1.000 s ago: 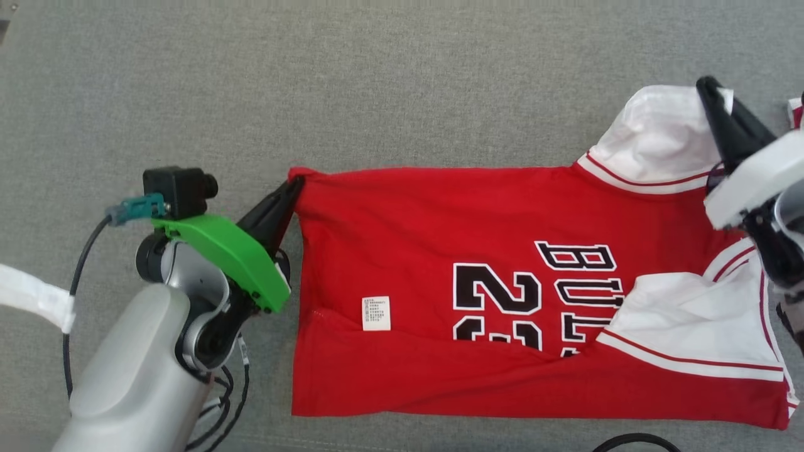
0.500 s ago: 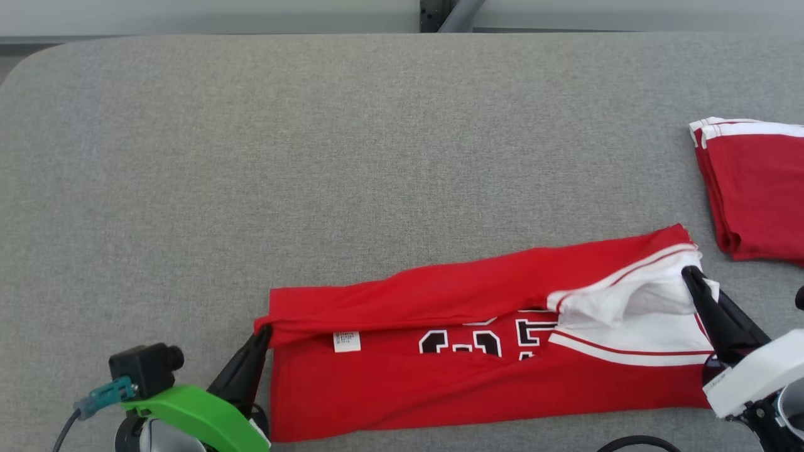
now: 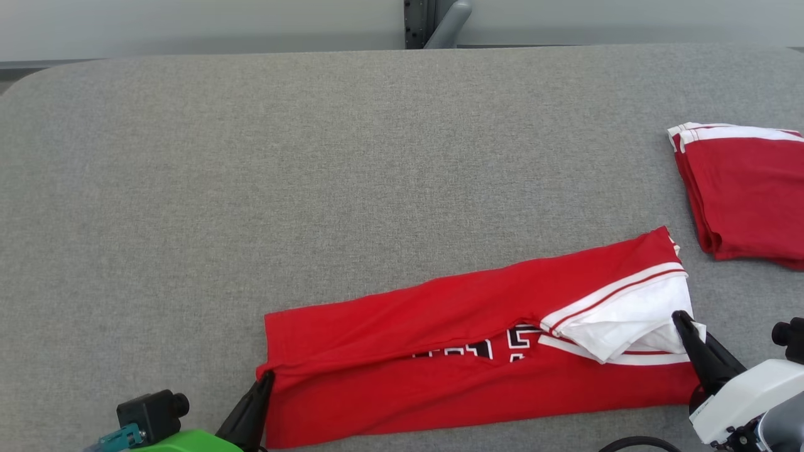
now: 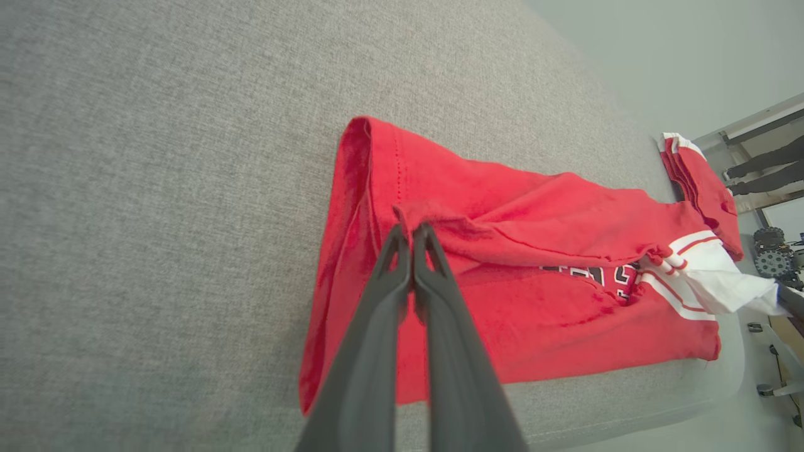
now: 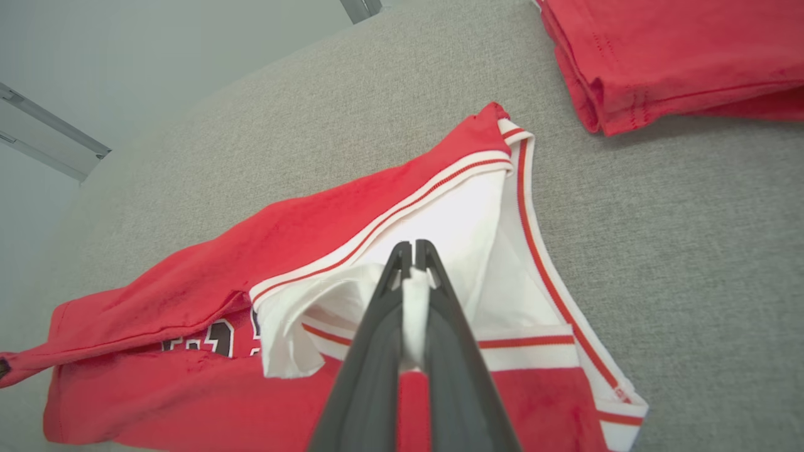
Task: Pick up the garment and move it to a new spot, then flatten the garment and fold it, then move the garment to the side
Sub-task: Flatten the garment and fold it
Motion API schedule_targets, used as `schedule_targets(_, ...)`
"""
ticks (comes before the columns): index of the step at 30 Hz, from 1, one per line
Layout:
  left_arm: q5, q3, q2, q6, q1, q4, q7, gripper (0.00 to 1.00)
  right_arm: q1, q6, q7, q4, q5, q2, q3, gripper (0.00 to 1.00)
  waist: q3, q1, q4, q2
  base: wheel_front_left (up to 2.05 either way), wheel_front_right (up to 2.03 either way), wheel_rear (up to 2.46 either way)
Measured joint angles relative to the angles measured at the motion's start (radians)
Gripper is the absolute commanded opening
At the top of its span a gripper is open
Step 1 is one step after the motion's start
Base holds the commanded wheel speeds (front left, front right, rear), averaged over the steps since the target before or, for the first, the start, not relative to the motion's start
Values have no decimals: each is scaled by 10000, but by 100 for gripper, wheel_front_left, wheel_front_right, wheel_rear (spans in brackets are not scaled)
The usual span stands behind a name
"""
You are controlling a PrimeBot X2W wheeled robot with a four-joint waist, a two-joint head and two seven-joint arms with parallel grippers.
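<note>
Clamped on a hem corner and the white armhole, the left gripper and right gripper have drawn the far edge of the jersey over its print toward the near edge of the table, so the lengthwise fold looks nearly laid.

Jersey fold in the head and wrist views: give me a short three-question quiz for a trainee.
1. True or false: the left hand is shut on a red corner of the jersey.
2. The right hand grips the jersey at: A its white end, B its plain hem, C its middle.
3. Fill in: the folded stack lies toward the robot's ____.

Key: 1 true; 2 A; 3 right.
</note>
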Motion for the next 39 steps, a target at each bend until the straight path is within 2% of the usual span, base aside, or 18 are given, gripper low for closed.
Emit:
schedule_targets(3, 10, -13, -77, -71, 10, 192, -161, 0, -91, 0, -207, 176, -2, -48, 52, 0, 27, 0, 26, 1, 0, 0, 0)
schedule_targets(4, 19, -29, -102, -77, 12, 282, -199, 3, -141, 0, -288, 247, -35, -86, 75, 0, 36, 0, 27, 0, 0, 0, 0)
schedule_targets(5, 46, -54, -119, -81, 17, 374, -261, 18, -171, 0, -305, 332, -153, -173, 155, 28, 37, 0, 23, 1, 0, 0, 0)
schedule_targets(6, 63, -82, -138, -98, 27, 447, -282, 32, -169, 0, -314, 435, -322, -278, 247, 65, 37, 0, 17, 0, 0, 0, 0)
schedule_targets(7, 107, -134, -159, -136, 37, 543, -330, 87, -159, 0, -314, 552, -466, -387, 332, 100, 34, 0, 12, 0, 0, 0, 0)
schedule_targets(8, 188, -242, -167, -176, 47, 629, -382, 100, -155, 0, -316, 690, -562, -433, 330, 100, 36, 0, 3, 0, 0, 0, 0)
schedule_targets(11, 731, -389, -284, -115, 67, 844, -842, 100, -117, 0, -274, 938, -633, -516, 307, 100, 16, 0, -10, 1, 0, 0, 0)
schedule_targets(14, 1616, -217, -297, 614, 235, 1227, -1939, 100, -2, 0, -42, 786, -570, -694, 209, 100, -11, 0, -77, 1, 0, 0, 0)
schedule_targets(17, 2510, 303, -347, 1321, 517, 1392, -2499, 100, 20, 0, 174, 270, -441, -761, -176, 100, -49, 0, -170, 1, 0, 0, 0)
schedule_targets(18, 2510, 303, -347, 1321, 517, 1392, -2499, 100, 20, 0, 174, 270, -441, -761, -176, 100, -49, 0, -170, 1, 0, 0, 0)
schedule_targets(20, 3290, 901, -462, 1678, 680, 1106, -2558, 100, -58, 0, 336, 19, -598, -844, -430, 100, -55, 0, -242, 0, 0, 0, 0)
schedule_targets(22, 4295, 1785, -846, 1814, 731, 326, -2594, 100, -275, -2, 558, 19, -838, -861, -562, 100, -15, 0, -261, 0, 0, 0, 0)
schedule_targets(24, 4955, 2343, -1283, 1705, 817, -77, -2604, 100, -656, -2, 792, 199, -1187, -796, -497, 100, 59, 0, -238, 1, 0, 0, 0)
schedule_targets(27, 5680, 3016, -1820, 1285, 954, -318, -2604, 100, -1326, 0, 1156, 911, -1626, -623, -102, 100, 205, 0, -170, 2, 0, 0, 0)
schedule_targets(28, 6067, 3298, -2113, 897, 919, -334, -2604, 100, -1764, 0, 1285, 1622, -1904, -598, 111, 100, 302, 0, -94, 3, 0, 0, 0)
schedule_targets(30, 6380, 3532, -2424, 504, 868, -303, -2604, 100, -2113, 0, 1319, 2362, -2123, -535, 203, 100, 378, 0, 26, 2, 0, 0, 0)
schedule_targets(34, 6849, 4036, -2895, -182, 827, -173, -2604, 100, -2496, 0, 1244, 3419, -2330, -512, 407, 100, 479, 0, 307, 3, 0, 0, 0)
schedule_targets(39, 7070, 4437, -3246, -1034, 877, 163, -2604, 100, -2769, 10, 1239, 4165, -2184, -639, 541, 100, 541, 0, 565, 2, 0, 0, 0)
